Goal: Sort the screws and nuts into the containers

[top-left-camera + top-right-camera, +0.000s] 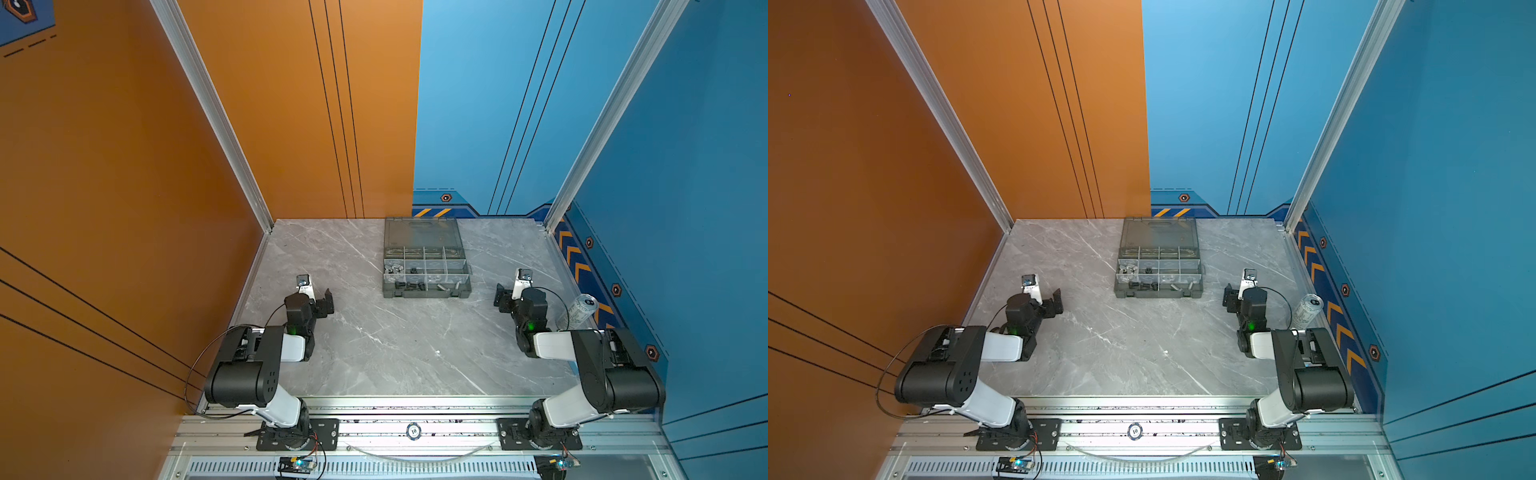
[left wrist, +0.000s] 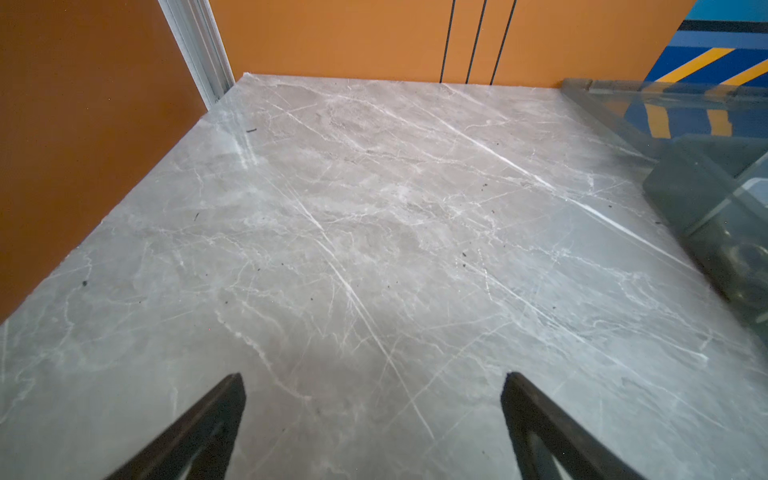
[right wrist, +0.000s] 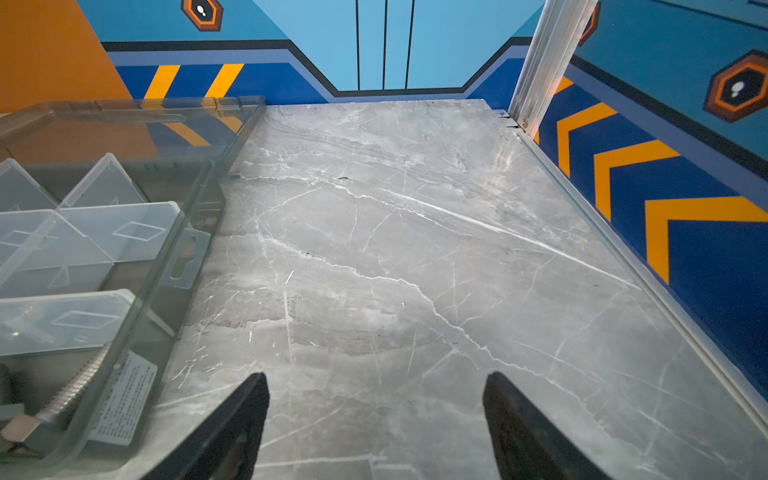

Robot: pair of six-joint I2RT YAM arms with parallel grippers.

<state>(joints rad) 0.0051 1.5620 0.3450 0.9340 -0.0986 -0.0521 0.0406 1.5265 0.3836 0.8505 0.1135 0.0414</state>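
Note:
The containers are compartments of a smoky grey organizer box (image 1: 428,294) (image 1: 1158,294) at the back middle of the marble table, with its lid laid open behind it. Black and silver screws (image 1: 409,286) (image 1: 1142,286) lie in its front row. Silver nuts (image 1: 395,267) (image 1: 1128,268) sit in the middle row's left compartment. One long silver screw (image 3: 70,390) shows through the box wall (image 3: 185,257) in the right wrist view. My left gripper (image 1: 327,301) (image 1: 1055,303) (image 2: 374,376) hangs open and empty left of the box. My right gripper (image 1: 500,297) (image 1: 1228,298) (image 3: 376,374) stands open and empty right of it.
A silver drink can (image 1: 579,311) (image 1: 1308,309) leans by the right wall behind my right arm. A poker chip (image 1: 413,431) (image 1: 1134,431) rests on the front rail. In the left wrist view the box corner (image 2: 706,199) shows at the frame's edge. Walls close the table on three sides.

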